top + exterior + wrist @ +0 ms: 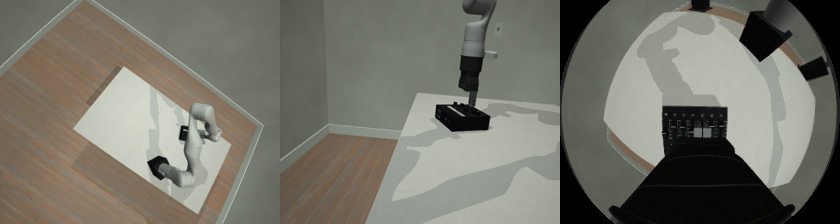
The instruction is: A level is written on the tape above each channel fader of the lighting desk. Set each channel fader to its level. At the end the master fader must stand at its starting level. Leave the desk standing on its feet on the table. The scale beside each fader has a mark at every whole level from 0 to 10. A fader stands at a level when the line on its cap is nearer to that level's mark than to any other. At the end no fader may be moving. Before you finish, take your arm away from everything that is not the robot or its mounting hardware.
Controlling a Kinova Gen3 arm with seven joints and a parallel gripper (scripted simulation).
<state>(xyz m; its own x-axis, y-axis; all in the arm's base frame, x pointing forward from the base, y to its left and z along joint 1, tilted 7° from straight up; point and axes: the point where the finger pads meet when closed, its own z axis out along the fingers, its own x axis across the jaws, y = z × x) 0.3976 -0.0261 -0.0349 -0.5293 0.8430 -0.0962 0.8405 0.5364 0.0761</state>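
Over lighting desk [462,118]: closed gripper [472,102], apparently touching.

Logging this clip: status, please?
Gripper shut, empty, fingers together, down at the fader panel. Lighting desk upright on the table. Nothing in the way.

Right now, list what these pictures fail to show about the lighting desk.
- Tape levels on the lighting desk: too small in the exterior view.
- Fader cap lines: blurred in the wrist view.
- Most of the desk: hidden by the arm in the top view.
- Shut claw tip contact: too small to tell.
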